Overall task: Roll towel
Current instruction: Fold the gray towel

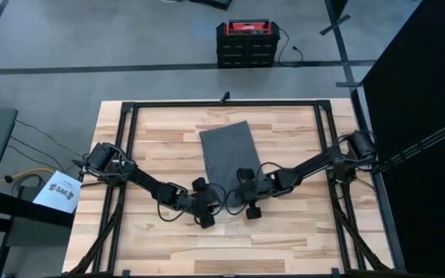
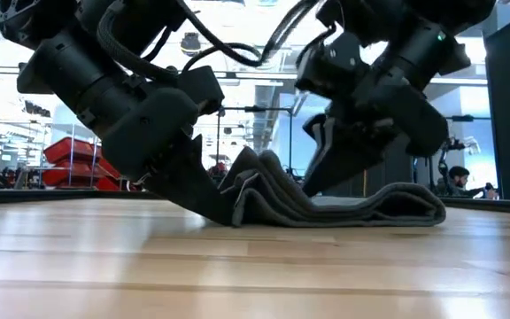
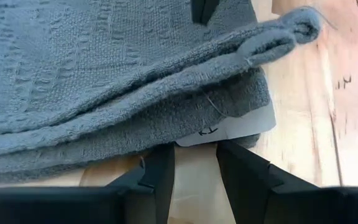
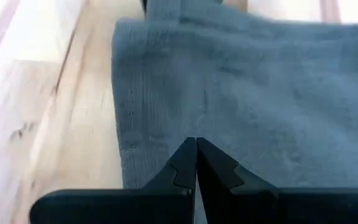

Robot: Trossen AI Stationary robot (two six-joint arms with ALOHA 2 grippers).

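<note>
While both end effectors sit at the towel's (image 1: 228, 153) 6 o'clock edge, we judge rolling just begun. Our left end effector (image 3: 194, 163) is open at the tag (image 3: 232, 127), the right end effector (image 4: 196, 163) pinched shut against the cloth; next we need that hem gripped and turned toward 12 o'clock.

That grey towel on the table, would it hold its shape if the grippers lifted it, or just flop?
Probably flop: the towel already sags in soft folds near the left gripper. It looks light, since its edge bunches up easily. The woven surface by the right gripper seems grippy, not slippery.

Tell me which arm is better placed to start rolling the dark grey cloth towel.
Probably the left. Its tool is open right at the dark grey cloth towel's layered near edge by the white tag; the right tool is shut above the cloth.
</note>
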